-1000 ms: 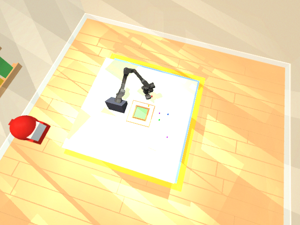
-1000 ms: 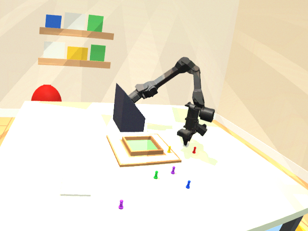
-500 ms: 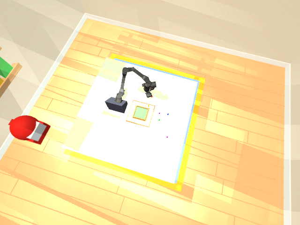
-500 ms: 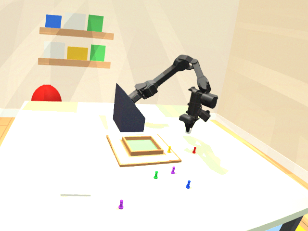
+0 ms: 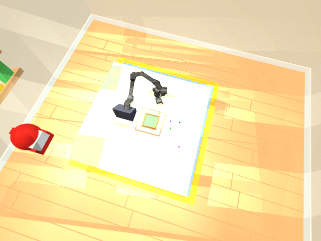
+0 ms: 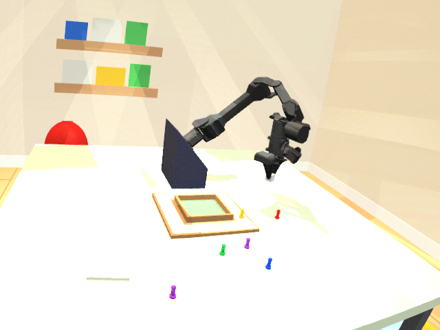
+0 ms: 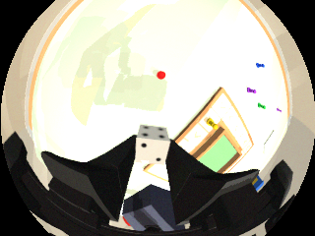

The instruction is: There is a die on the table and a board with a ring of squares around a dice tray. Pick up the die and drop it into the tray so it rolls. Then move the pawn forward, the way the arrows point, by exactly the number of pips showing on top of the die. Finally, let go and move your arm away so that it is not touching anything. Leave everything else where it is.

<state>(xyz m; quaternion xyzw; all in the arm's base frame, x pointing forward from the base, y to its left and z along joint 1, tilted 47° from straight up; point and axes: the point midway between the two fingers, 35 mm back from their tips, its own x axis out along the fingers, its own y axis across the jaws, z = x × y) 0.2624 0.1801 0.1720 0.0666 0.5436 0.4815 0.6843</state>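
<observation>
My gripper (image 5: 158, 102) (image 6: 269, 177) (image 7: 152, 141) is shut on the white die (image 6: 270, 179) (image 7: 152, 147) and holds it in the air above the table, behind and to the right of the board in the exterior view. In the wrist view, two dotted faces of the die show between the fingertips. The board (image 5: 149, 131) (image 6: 170, 216) (image 7: 237, 114) lies flat. Its dice tray (image 5: 149, 128) (image 6: 210, 217) has a wooden rim and an empty green floor. A yellow pawn (image 5: 158, 113) (image 6: 241, 214) (image 7: 212, 124) stands on the board beside the tray. The arrows are not readable.
A red pawn (image 5: 162, 103) (image 6: 277, 214) (image 7: 160, 75) stands off the board, near the gripper's side. A green pawn (image 6: 223, 249), a blue pawn (image 6: 269, 263) and two purple pawns (image 6: 247, 243) (image 6: 172, 292) stand in front of the board. A dark block (image 6: 183, 166) is at the arm's base.
</observation>
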